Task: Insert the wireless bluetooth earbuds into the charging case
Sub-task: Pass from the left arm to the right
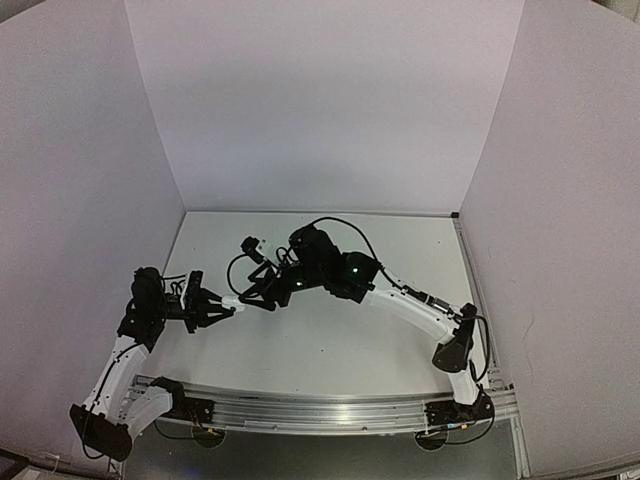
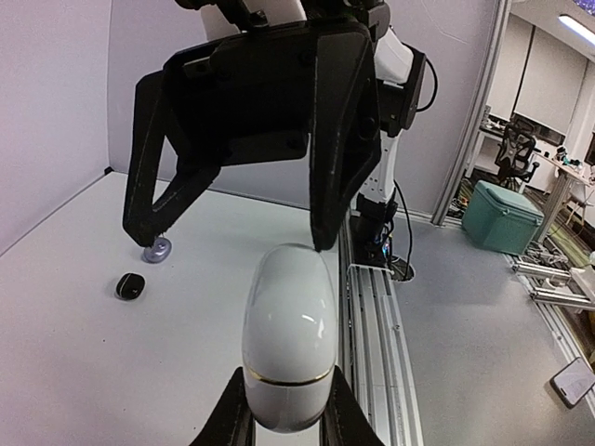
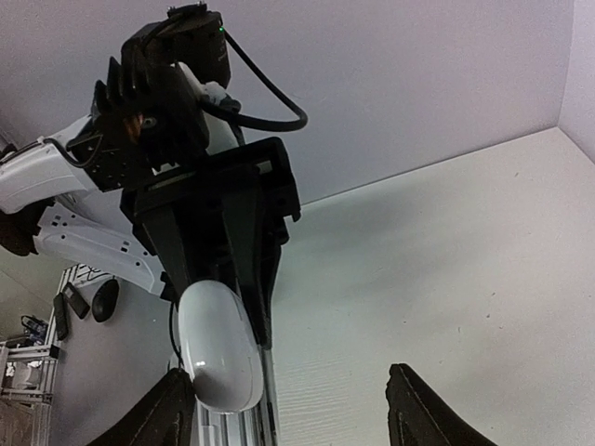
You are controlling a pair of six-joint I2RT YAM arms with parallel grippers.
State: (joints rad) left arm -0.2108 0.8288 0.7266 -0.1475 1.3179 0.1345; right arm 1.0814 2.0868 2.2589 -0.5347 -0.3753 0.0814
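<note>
One white charging case (image 2: 288,334) sat clamped in the left jaws, its long axis pointing between the wide-spread, empty right jaws.

A glossy white pebble-shaped charging case (image 3: 218,348) is clamped in the left gripper (image 3: 221,311), whose black plastic fingers reach down onto it from above. Below the case, the right gripper (image 3: 293,418) is spread wide. One of its black fingertips is just beside the case's near end, the other well apart over the white table (image 3: 446,260).
</note>
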